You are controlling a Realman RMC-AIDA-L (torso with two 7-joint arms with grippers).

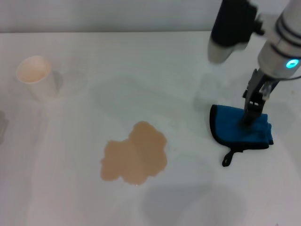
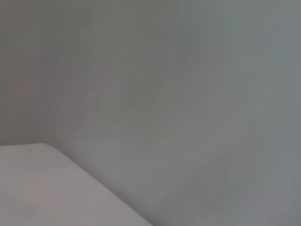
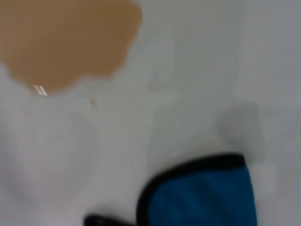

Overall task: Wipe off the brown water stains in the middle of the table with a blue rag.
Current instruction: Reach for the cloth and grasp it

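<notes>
The blue rag (image 1: 240,126) lies flat on the white desk (image 1: 70,197), to the right of the brown water stains (image 1: 135,154) and apart from them, its black loop strap (image 1: 229,158) trailing toward the near edge. The right gripper (image 1: 249,115) stands down on the rag's top; whether its jaws are open or closed I cannot tell. A white paper cup (image 1: 35,75) stands far left. The left gripper is out of sight.
</notes>
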